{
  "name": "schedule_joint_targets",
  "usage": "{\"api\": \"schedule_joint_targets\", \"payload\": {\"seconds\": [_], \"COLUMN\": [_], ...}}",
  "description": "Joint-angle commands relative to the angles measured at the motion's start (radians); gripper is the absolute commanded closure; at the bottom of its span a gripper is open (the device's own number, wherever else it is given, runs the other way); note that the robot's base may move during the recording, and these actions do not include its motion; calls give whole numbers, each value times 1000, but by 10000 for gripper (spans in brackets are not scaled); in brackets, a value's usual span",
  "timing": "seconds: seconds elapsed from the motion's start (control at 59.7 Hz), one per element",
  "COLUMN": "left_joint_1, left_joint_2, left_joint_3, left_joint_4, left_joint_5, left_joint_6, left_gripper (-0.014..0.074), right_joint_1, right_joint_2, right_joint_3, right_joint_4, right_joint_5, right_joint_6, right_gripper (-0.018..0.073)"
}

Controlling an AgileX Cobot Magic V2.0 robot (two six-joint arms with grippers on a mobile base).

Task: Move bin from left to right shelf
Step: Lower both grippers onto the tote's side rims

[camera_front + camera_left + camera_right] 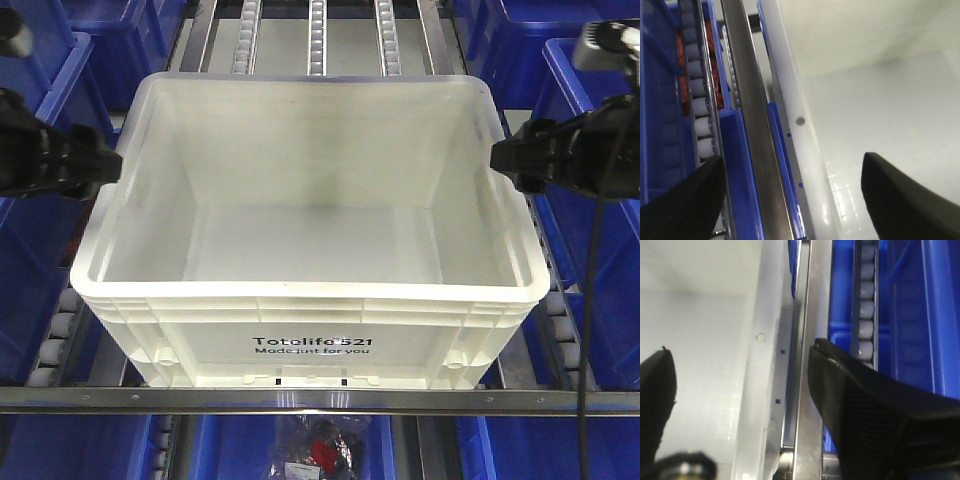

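Now, left claw (792,159): is standing spread wide, its two black fingers (900,200) straddling the left wall of the bin (790,90), one hanging inside, the other outside above a steel rail (752,130); whether either is touching the wall cannot be told.
right claw (740,347): is gaping too, one finger hanging inside the bin, the other outside over the rail beside a roller track (867,315); it is pinching nothing.
bin: is sitting upright, open top up, on the shelf's roller tracks (315,35), its printed front wall facing the front camera and lying just behind the shelf's front bar (100,397).
blue bins (500,30): are flanking the white one on both sides and sitting below it.
packet (320,450): is lying in the blue bin under the front bar, holding something black and red.
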Motion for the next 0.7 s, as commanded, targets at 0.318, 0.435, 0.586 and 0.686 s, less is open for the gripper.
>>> {"api": "schedule_joint_targets", "payload": {"seconds": [0.318, 0.435, 0.586, 0.686], "left_joint_1": [-7, -7, -7, -7], "left_joint_2": [201, 231, 255, 266], "left_joint_3": [-218, -232, -232, -231], "left_joint_4": [6, 6, 6, 6], "left_joint_5": [70, 81, 86, 90], "left_joint_6": [-3, -3, -3, -3], "left_gripper": [84, 84, 84, 107], "right_joint_1": [-6, -6, -6, -6], "right_joint_2": [218, 256, 288, 305], "right_joint_3": [-267, -302, -311, -311], "right_joint_4": [-46, -46, -46, -46], "right_joint_5": [179, 218, 230, 235], "right_joint_6": [7, 7, 7, 7], "right_gripper": [60, 60, 82, 134]}}
